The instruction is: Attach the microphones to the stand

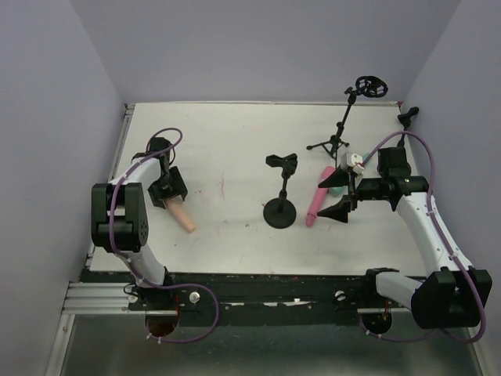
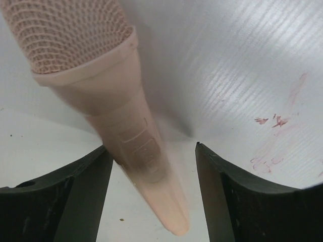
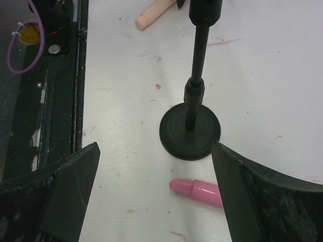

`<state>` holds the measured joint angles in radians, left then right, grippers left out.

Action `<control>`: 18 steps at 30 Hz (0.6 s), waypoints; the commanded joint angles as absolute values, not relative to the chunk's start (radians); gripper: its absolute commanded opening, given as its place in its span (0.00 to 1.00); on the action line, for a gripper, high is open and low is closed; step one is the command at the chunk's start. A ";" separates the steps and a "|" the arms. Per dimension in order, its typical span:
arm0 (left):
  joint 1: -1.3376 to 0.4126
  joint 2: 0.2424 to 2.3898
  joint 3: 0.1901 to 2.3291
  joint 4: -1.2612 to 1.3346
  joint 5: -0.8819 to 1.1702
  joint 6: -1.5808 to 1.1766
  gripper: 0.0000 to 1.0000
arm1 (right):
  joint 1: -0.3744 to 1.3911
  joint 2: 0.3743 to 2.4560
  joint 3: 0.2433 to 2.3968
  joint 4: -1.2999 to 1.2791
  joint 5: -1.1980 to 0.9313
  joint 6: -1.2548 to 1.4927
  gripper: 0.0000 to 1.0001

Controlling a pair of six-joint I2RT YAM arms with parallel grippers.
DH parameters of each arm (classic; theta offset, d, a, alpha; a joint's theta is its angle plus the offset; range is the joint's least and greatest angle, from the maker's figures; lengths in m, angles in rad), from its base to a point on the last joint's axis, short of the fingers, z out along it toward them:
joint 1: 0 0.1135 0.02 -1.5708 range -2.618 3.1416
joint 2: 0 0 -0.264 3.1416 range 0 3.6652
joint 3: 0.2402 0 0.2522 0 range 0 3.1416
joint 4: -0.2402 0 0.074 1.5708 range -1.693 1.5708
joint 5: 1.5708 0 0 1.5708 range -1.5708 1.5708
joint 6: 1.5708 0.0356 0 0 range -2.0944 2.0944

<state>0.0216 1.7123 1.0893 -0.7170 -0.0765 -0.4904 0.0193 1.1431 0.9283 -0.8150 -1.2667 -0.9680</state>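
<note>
The peach-beige microphone (image 1: 182,217) lies on the table at the left. In the left wrist view it (image 2: 126,126) lies between my left gripper's (image 2: 151,147) open fingers, close to the left finger, with a gap to the right one. My left gripper (image 1: 168,189) hovers over its handle. The pink microphone (image 1: 319,197) lies right of the round-base stand (image 1: 279,211), which carries an empty clip (image 1: 282,163). My right gripper (image 1: 338,197) is open over the pink microphone (image 3: 197,190), facing the stand base (image 3: 190,132). The teal-green microphone (image 1: 335,190) is mostly hidden under the right gripper.
A tripod stand (image 1: 337,141) with a ring-shaped mount (image 1: 370,86) stands at the back right. A small black clip-like part (image 1: 407,117) sits at the far right edge. The black rail (image 3: 60,75) runs along the table's near edge.
</note>
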 commanded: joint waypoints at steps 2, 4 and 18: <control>0.038 1.736 1.149 -0.719 -0.002 -0.407 0.74 | 0.018 1.131 0.956 -0.853 -1.298 -1.000 1.00; 0.049 1.747 1.160 -0.727 0.024 -0.417 0.74 | 0.020 1.131 0.957 -0.854 -1.298 -1.002 1.00; 0.057 1.801 1.213 -0.781 0.008 -0.422 0.56 | 0.018 1.117 0.965 -0.867 -1.293 -1.009 1.00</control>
